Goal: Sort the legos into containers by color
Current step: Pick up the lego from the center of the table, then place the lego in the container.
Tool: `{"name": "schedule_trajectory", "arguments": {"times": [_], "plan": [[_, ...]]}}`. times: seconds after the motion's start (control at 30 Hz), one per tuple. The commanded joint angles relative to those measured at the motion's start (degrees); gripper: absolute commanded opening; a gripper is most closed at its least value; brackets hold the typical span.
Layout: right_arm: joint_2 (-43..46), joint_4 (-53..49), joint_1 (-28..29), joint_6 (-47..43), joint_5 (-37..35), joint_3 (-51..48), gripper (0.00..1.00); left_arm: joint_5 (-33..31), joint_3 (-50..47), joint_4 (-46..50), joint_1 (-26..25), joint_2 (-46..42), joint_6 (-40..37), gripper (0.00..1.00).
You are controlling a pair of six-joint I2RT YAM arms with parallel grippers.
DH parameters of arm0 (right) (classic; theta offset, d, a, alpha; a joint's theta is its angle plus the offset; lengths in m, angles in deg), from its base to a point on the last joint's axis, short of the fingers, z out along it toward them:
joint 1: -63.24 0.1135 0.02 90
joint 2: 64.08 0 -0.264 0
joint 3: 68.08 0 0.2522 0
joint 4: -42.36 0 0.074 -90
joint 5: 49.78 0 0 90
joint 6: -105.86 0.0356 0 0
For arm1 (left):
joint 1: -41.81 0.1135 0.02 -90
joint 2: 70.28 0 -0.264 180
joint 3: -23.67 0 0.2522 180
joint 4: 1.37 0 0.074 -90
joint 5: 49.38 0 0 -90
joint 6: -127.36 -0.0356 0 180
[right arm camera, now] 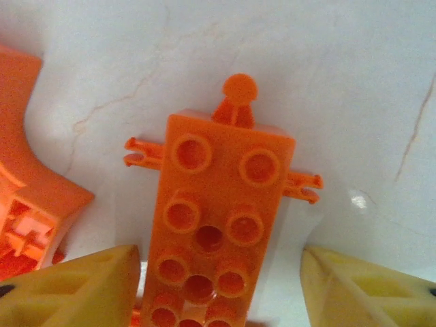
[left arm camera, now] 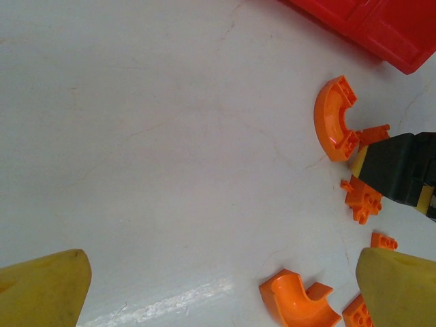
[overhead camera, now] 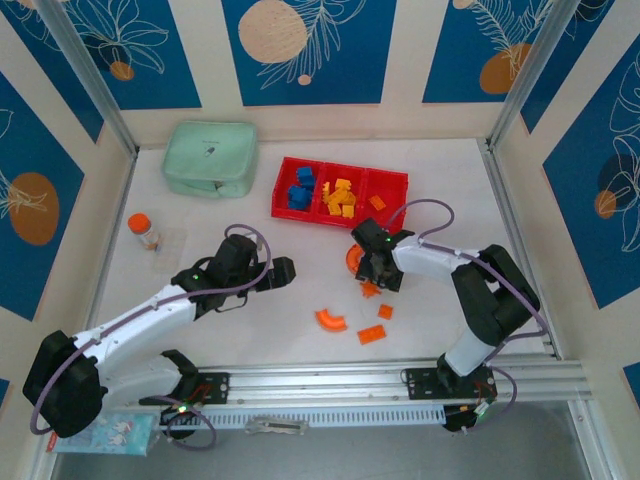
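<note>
**Orange brick framed between yellow fingers, no clamp yet**

Orange studded brick [right arm camera: 218,204] flat on the white counter [right arm camera: 354,82], squarely between the yellow fingers [right arm camera: 75,286] of the right gripper [overhead camera: 372,282]. Fingers apart: a strip of counter showing on one side of the brick, barely any on the other, no squeeze to be seen. Just beside it, at the left edge of the wrist view, part of an orange arch [right arm camera: 27,191].

From above, more orange scattered on the near half of the counter: a curved arch [overhead camera: 331,320], a flat piece [overhead camera: 371,334] and a small one [overhead camera: 385,311], all near the right arm.

Over to the left gripper [overhead camera: 280,272]: spread wide, hovering above bare counter, holding nothing. Looks out past its own fingertips [left arm camera: 41,286] at two orange arches, and at the dark right gripper low among the orange pieces.

Farther back, the red tray [overhead camera: 393,185]: blue bricks [overhead camera: 300,187] in the left compartment, yellow bricks [overhead camera: 340,197] in the middle, one orange brick [overhead camera: 377,203] in the right. Left of the tray, a mint-green case [overhead camera: 210,158]; nearer the left wall, a small orange-capped bottle [overhead camera: 143,228].
</note>
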Motion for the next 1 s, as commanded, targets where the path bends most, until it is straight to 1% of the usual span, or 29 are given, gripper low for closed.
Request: {"name": "schedule_trajectory", "arguments": {"times": [0.0, 0.17, 0.3, 0.37, 0.5, 0.57, 0.7, 0.83, 0.97], "plan": [[-0.8, 2.3, -0.7, 0.1, 1.7, -1.3, 0.56, -1.0, 0.3, 1.4, -0.3, -0.2, 0.0, 0.99], [2.4, 3.2, -1.0, -1.9, 1.5, -2.4, 0.42, -0.5, 0.8, 1.1, -0.3, 0.2, -0.1, 0.99], [4.8, 3.3, -2.0, -4.1, 2.2, -2.4, 0.32, 0.1, 1.9, 1.0, -0.3, 1.2, -0.7, 0.99], [6.7, 2.4, -2.7, -5.7, 1.7, -1.9, 0.30, 0.5, 2.8, 1.1, -0.3, 1.9, -1.1, 0.99], [10.6, 1.0, -4.2, -9.9, 0.5, 0.7, 0.29, 1.4, 4.5, -0.4, -0.3, 3.6, -1.3, 0.99], [11.0, 0.5, -5.7, -12.4, -0.7, 3.7, 0.29, 2.3, 6.2, -1.5, -0.4, 5.4, -2.0, 0.99], [6.7, 0.6, -8.9, -17.7, 0.0, 11.4, 0.29, 3.1, 10.1, -1.9, -0.4, 9.7, -3.6, 0.99], [-2.0, 2.1, -11.1, -22.6, -0.9, 20.6, 0.29, 3.0, 13.5, -2.7, -0.3, 13.3, -4.5, 0.99], [-11.2, 1.0, -14.2, -24.6, -0.1, 30.5, 0.29, 3.2, 16.7, -2.5, 0.2, 16.6, -4.9, 0.99]]}}
